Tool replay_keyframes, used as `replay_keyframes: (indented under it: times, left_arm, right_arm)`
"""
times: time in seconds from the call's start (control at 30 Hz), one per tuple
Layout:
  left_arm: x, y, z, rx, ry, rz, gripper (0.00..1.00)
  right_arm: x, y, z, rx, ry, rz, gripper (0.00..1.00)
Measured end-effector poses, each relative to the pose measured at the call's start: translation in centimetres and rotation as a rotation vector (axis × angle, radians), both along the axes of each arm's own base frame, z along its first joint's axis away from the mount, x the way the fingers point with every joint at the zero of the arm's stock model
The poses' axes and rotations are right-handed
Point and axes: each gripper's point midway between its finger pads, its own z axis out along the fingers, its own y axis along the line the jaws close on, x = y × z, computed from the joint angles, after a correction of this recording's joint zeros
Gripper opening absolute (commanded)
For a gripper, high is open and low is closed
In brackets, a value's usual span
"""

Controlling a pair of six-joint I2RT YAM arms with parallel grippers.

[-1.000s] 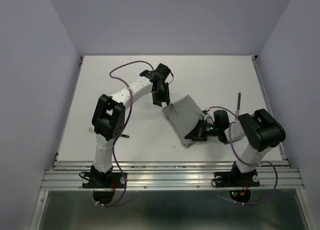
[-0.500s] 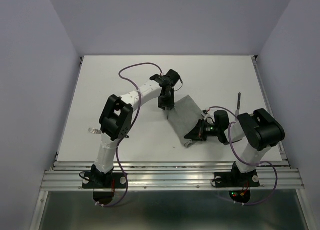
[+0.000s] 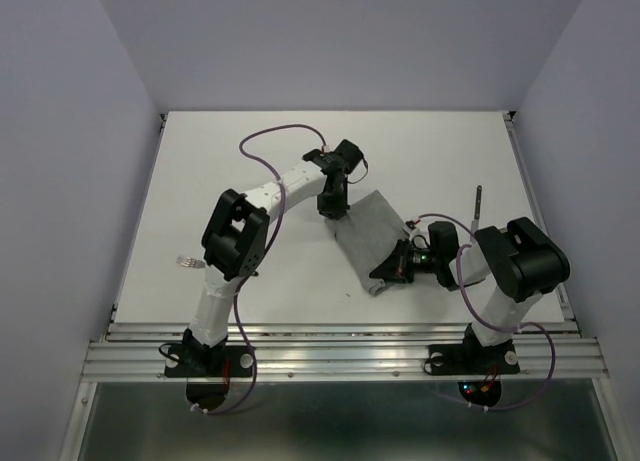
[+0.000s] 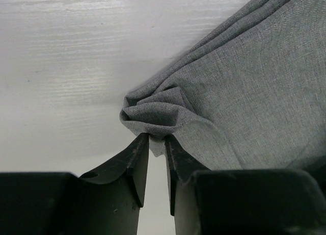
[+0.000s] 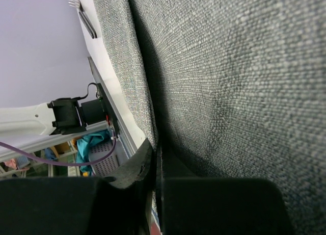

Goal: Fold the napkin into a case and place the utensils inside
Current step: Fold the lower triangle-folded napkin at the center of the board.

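The grey napkin (image 3: pixel 372 226) lies folded into a slanted oblong on the white table (image 3: pixel 250 161). My left gripper (image 3: pixel 336 218) is at its far left corner. In the left wrist view the gripper (image 4: pixel 157 138) is closing on the bunched corner of the napkin (image 4: pixel 244 82), with a cloth tip between the fingers. My right gripper (image 3: pixel 392 269) is shut on the napkin's near edge, and its wrist view shows the gripper (image 5: pixel 155 143) clamping a fold of the napkin (image 5: pixel 229 67). One dark-handled utensil (image 3: pixel 477 205) lies right of the napkin. A fork (image 3: pixel 185 261) shows its tines beside the left arm.
Purple cables loop over both arms. The aluminium rail (image 3: pixel 340 356) runs along the table's near edge. A fork (image 5: pixel 84 18) shows at the top left of the right wrist view, past the cloth's edge. Pale walls stand round the table.
The left arm swung right to the napkin's far left corner and its jaws narrowed onto the cloth. The right arm and the napkin's near edge stayed put.
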Motion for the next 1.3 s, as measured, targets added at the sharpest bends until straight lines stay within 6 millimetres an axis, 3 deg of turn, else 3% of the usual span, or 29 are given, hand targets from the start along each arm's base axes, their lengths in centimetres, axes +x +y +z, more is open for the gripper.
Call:
replay_keyframes:
  times: [0.17,0.37,0.83,1.13,1.3]
  left_arm:
    - [0.0,0.1,-0.8,0.017,0.009,0.001,0.31]
    - [0.0,0.1,-1.2,0.023,0.016,-0.002,0.45]
    - [-0.1,-1.3,0.0,0.050,-0.040,-0.029,0.43]
    - [-0.3,-0.7,-1.2,0.101,-0.026,-0.024,0.36]
    - [-0.1,-0.6,-1.6,0.115,-0.029,-0.018,0.17]
  right_arm:
    - [0.0,0.0,0.0,0.000,0.000,0.000,0.01]
    - [-0.3,-0.1,-0.2,-0.002,0.006,0.000,0.01]
    - [-0.3,-0.1,-0.1,0.001,0.005,-0.001,0.01]
    - [-0.3,-0.1,-0.1,0.001,0.006,-0.001,0.01]
    - [-0.3,-0.1,-0.1,0.001,0.007,-0.001,0.01]
